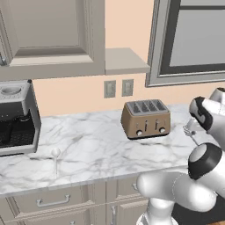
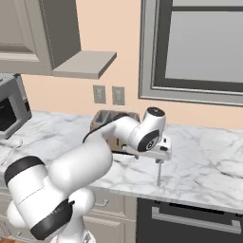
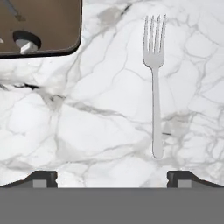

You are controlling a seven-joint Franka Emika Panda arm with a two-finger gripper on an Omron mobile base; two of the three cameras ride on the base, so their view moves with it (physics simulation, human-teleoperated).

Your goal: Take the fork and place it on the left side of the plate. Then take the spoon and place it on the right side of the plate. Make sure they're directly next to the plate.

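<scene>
Silver-grey fork (image 3: pixel 154 65) on white, grey-veined marble counter (image 3: pixel 100 127).

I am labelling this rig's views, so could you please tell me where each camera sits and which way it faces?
Left base view: behind the arm's left, facing the counter, toaster, spoon; arm at lower right.
Right base view: behind its right; arm from lower left, gripper above the counter.
Hand view: looks down at the fork; fingertips at bottom.
Both base views share the toaster.

Marble counter (image 1: pixel 96 145) carries toaster (image 1: pixel 146 118), coffee machine (image 1: pixel 15 118), spoon (image 1: pixel 55 154), fork (image 3: pixel 155 83).
</scene>
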